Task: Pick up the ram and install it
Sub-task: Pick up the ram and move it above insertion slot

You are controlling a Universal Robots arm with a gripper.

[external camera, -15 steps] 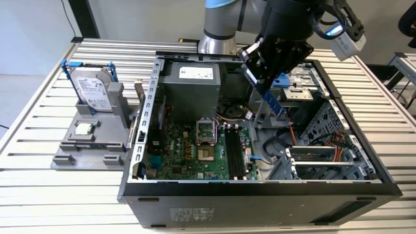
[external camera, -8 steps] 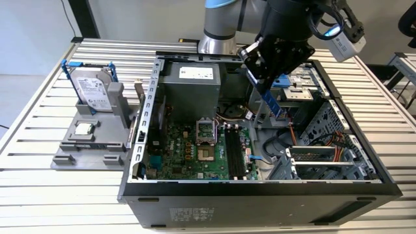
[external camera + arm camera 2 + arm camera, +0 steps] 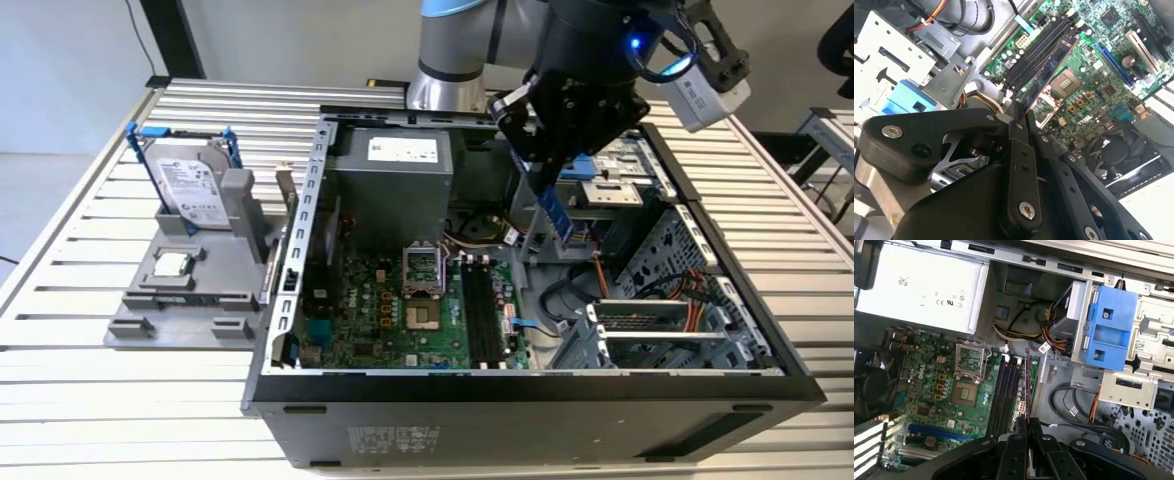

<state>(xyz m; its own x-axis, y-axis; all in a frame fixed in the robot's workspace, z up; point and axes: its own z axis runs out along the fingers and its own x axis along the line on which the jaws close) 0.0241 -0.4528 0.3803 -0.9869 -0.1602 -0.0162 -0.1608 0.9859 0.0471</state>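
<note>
The gripper [image 3: 1019, 116] has its fingers pinched together partway along the ram [image 3: 1050, 67], so the stick pokes out past the fingertips. In the exterior view it hangs a bit tilted in the air over the open case [image 3: 534, 395], not seated in anything yet. Below it, in both wrist views, sit the black memory slots [image 3: 1004, 395] on the green motherboard [image 3: 929, 400], near the stick but apart from it. Off on the exterior view's left, the hard drive [image 3: 187, 185] stands in its grey holder, well away from the action.

Handling guess: that stick looks light and stiff but thin, so probably easy to carry and easy to crack if twisted. Gripping the bare end edges, clear of chips and contacts, seems the sane way.
</note>
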